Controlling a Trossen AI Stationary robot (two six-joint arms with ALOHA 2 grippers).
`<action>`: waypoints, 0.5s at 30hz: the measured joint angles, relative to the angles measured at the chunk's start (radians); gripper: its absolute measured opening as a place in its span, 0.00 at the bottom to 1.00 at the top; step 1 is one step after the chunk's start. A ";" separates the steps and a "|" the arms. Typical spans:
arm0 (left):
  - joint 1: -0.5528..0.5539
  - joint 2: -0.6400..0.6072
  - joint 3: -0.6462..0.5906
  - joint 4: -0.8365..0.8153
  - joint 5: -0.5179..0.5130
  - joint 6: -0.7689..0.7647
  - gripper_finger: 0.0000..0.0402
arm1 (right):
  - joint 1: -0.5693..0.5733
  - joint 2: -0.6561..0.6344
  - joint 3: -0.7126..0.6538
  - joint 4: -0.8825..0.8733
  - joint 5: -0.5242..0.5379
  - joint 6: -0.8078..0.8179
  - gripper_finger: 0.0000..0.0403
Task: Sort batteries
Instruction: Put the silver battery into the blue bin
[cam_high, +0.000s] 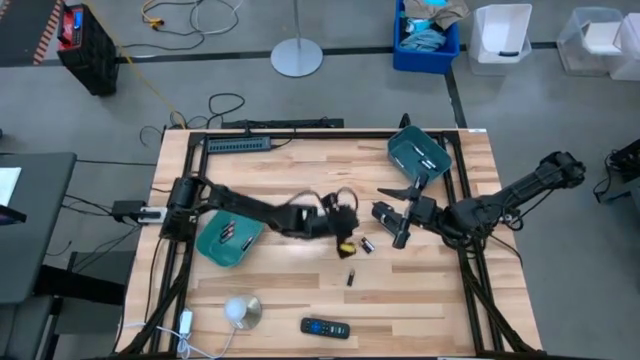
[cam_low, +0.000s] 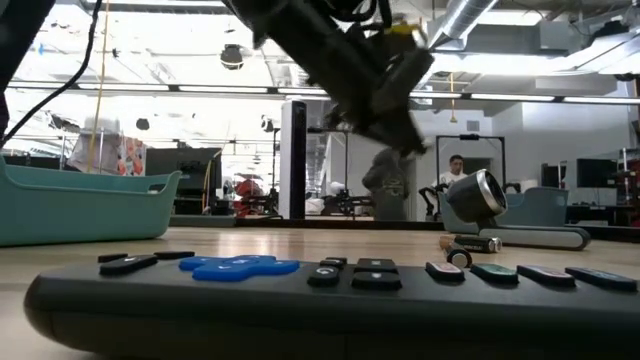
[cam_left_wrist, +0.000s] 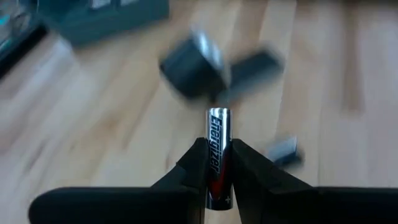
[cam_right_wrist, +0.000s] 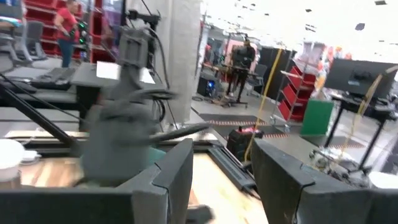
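Note:
My left gripper (cam_left_wrist: 217, 147) is shut on a dark and silver Energizer battery (cam_left_wrist: 218, 124); in the high view it hovers over the middle of the table (cam_high: 345, 226), and in the low view it is well above the tabletop (cam_low: 385, 95). Loose batteries lie on the wood just near of it (cam_high: 367, 245) (cam_high: 351, 278), and two show in the low view (cam_low: 480, 243). My right gripper (cam_right_wrist: 221, 177) is open and empty, close to the right of the left one (cam_high: 400, 230). It points level across the table. My left gripper pinches the battery between its two fingers (cam_left_wrist: 193, 163) at the red and dark rear half of the body (cam_left_wrist: 215, 167). The fingers lie along the cell, and its silver front end (cam_left_wrist: 218, 115) sticks out past the fingertips. It is lifted off the wood.
One teal bin sits by the left arm (cam_high: 228, 240) and another at the far right (cam_high: 418, 155). A black remote (cam_high: 325, 327) lies at the near edge, filling the low view's foreground (cam_low: 300, 290). A white-ended object (cam_high: 240, 312) rests near left. People stand in the room beyond.

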 joint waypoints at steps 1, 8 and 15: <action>0.020 -0.002 0.001 0.040 0.034 0.016 0.11 | 0.009 0.000 0.000 0.013 0.000 -0.013 0.44; 0.138 0.001 0.001 0.240 0.185 0.093 0.11 | 0.079 0.000 0.000 0.113 0.000 -0.150 0.44; 0.243 0.020 0.007 0.401 0.282 0.096 0.11 | 0.113 0.000 0.000 0.206 0.000 -0.275 0.44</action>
